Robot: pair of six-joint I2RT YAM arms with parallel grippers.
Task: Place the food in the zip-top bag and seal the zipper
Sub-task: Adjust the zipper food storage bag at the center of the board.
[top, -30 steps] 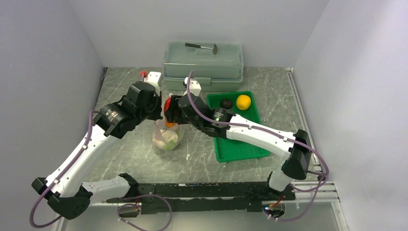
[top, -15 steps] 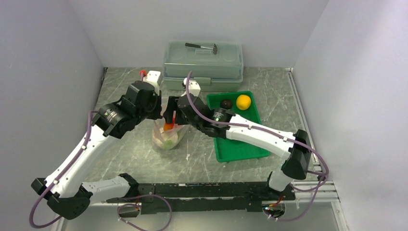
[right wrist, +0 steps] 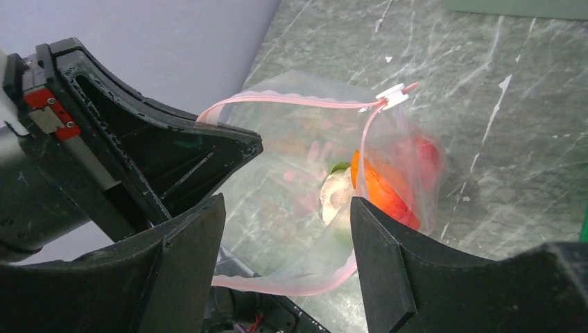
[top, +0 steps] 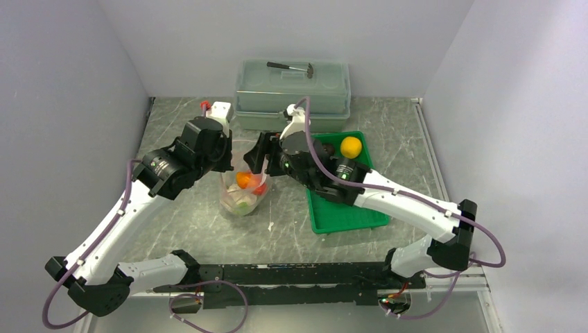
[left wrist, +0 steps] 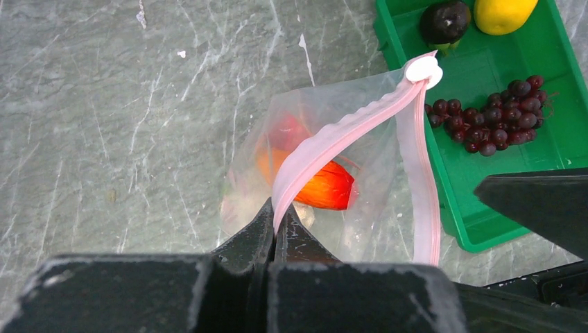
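Left wrist view is giving us the left gripper point(left wrist: 275, 211) pinching the pink zipper strip point(left wrist: 326, 142) of the zip-top bag point(left wrist: 378, 187), its two fingers pressing together on the strip with no gap showing. From that pinch the strip is running up and away to the white slider point(left wrist: 423, 69), and the bag's mouth is gaping between the two pink edges. Through the plastic we are making out an orange-red food point(left wrist: 324, 189) lying just beyond the fingertips; paler pieces under it are blurring into the film and we cannot tell what they are. Right wrist view is showing the right gripper point(right wrist: 286, 208) spread wide and holding nothing, its fingers framing the bag's mouth from near by; whether they are touching the plastic we cannot tell. From above, the left fingertips are hiding under the wrist body, so we are reading that grip from the wrist camera alone. The bag is standing on the table point(top: 201, 229) between the two grippers, just left of the green tray point(left wrist: 555, 62). In the tray, grapes point(left wrist: 503, 114) are lying near the bag, while a dark fruit point(left wrist: 444, 21) and a yellow fruit point(left wrist: 503, 8) are sitting at the far end, the yellow one cut off by the frame edge. Behind, a hammer point(top: 291, 67) is resting on a lidded box point(top: 292, 90).
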